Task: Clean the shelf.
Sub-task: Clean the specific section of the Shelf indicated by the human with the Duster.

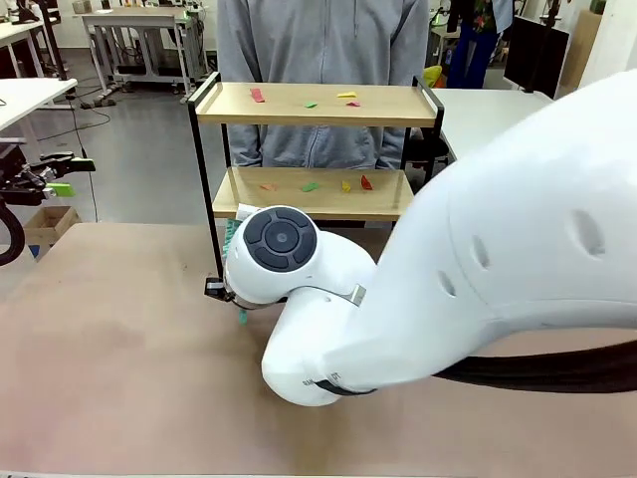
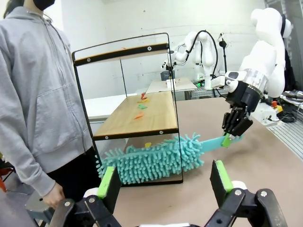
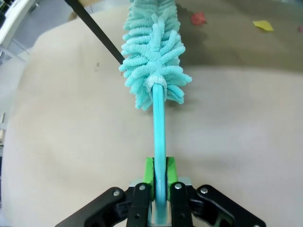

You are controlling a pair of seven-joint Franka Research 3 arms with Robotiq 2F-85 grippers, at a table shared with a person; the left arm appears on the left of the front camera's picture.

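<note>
Where the brown tabletop [image 1: 119,349] reaches its far edge, you have the shelf [image 1: 289,112] standing upright near the middle. A person in a grey hoodie [image 1: 309,40] stands just behind it. Small coloured paper scraps [image 1: 311,185] lie scattered on both wooden boards.

Your right arm's fingers [image 3: 149,168] are clamped tight on the flat teal handle [image 3: 160,127] of a fluffy teal duster [image 2: 151,161], with a green pad pressed against each side of it. The duster's head lies low on the tabletop and reaches in under the lower board, passing just beside the shelf's near left leg [image 3: 94,35]. Past the head, a red scrap [image 3: 198,18] and a yellow scrap [image 3: 263,24] lie on the shaded surface beneath the shelf.

Your left arm's fingers [image 2: 108,185] are spread wide and grip nothing. They are held off at the left side, well apart from the shelf, and look across at the duster and the right arm.
</note>
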